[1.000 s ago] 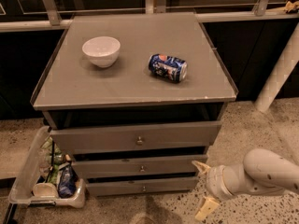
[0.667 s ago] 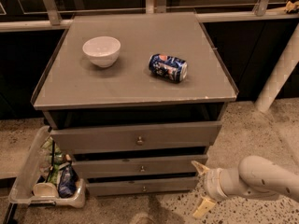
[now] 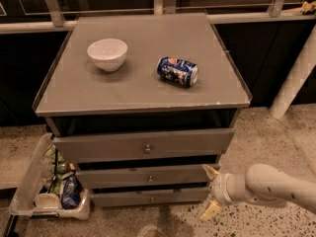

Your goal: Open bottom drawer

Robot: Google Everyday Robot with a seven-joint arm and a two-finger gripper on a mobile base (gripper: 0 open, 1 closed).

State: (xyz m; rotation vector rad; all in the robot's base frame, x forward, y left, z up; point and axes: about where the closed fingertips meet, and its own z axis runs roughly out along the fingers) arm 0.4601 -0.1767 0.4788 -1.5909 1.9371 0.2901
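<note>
The bottom drawer is the lowest of three grey drawer fronts, with a tiny brass knob at its centre. It sits close to the floor and looks pushed in, slightly recessed under the middle drawer. My gripper is low at the right, just off the cabinet's right front corner, level with the middle and bottom drawers. Its two cream fingers are spread apart and hold nothing. It is well to the right of the knob and touches no drawer.
The top drawer stands out a little further than the others. A white bowl and a blue can lying on its side rest on the cabinet top. A clear bin of packets stands on the floor at the left. A white post rises at the right.
My gripper and arm have shifted slightly left, closer to the cabinet's right front corner. The drawers have not moved.
</note>
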